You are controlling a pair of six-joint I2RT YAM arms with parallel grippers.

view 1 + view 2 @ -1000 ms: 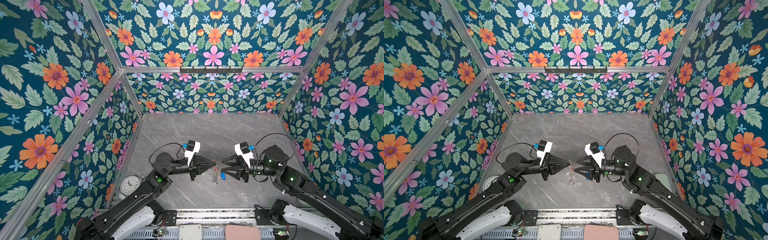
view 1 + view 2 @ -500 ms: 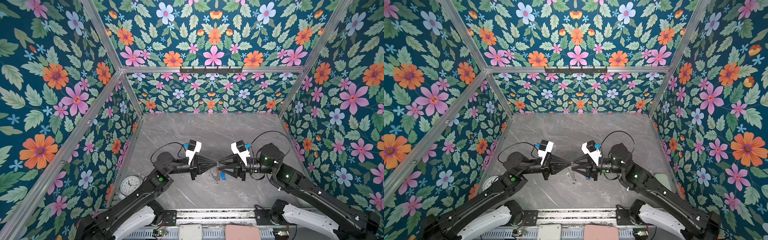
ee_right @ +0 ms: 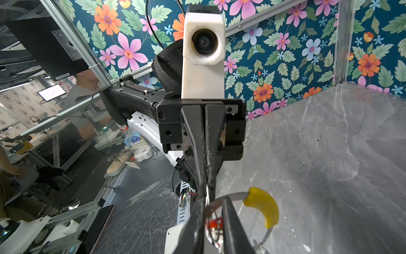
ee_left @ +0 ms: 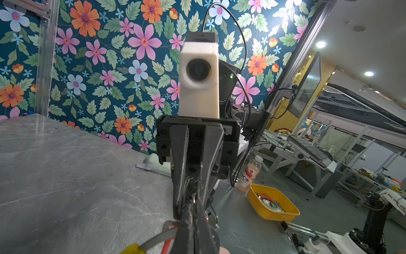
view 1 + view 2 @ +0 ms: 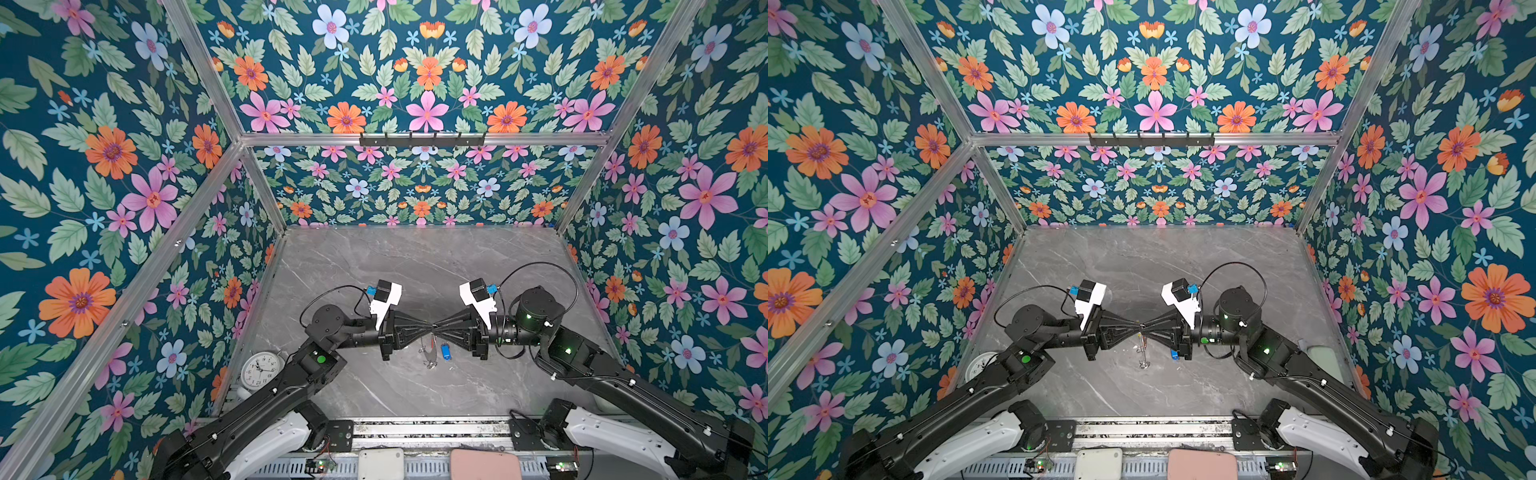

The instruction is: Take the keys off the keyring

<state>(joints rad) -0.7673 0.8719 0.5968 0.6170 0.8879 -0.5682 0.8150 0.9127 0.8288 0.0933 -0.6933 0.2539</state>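
Both grippers meet tip to tip above the front middle of the grey table [image 5: 415, 270]. My left gripper [image 5: 431, 328] [image 4: 194, 199] is shut on the keyring [image 4: 157, 239], a thin grey hoop with a yellow sleeve [image 3: 263, 206]. The hoop hangs below the tips [image 5: 428, 353] [image 5: 1143, 353]. One of the keys, with a red-orange tag [image 3: 213, 224], dangles from it on a small wire ring. My right gripper [image 5: 439, 328] [image 3: 215, 199] stands open by a narrow gap, straddling that small ring and the hoop. The blue-tagged key [image 5: 446, 351] [image 5: 1173, 354] lies loose on the table below.
A white alarm clock [image 5: 261, 369] stands at the front left corner by the wall. A black hook rail [image 5: 422, 139] runs along the back frame. A pale flat object [image 5: 1320, 357] lies by the right wall. Beyond the table's edge sit a yellow bin [image 4: 272, 204] and a bottle [image 4: 249, 173].
My right gripper has moved left until its tips meet the left gripper's, and its jaws have narrowed around the ring. The left gripper has kept its hold almost in place.
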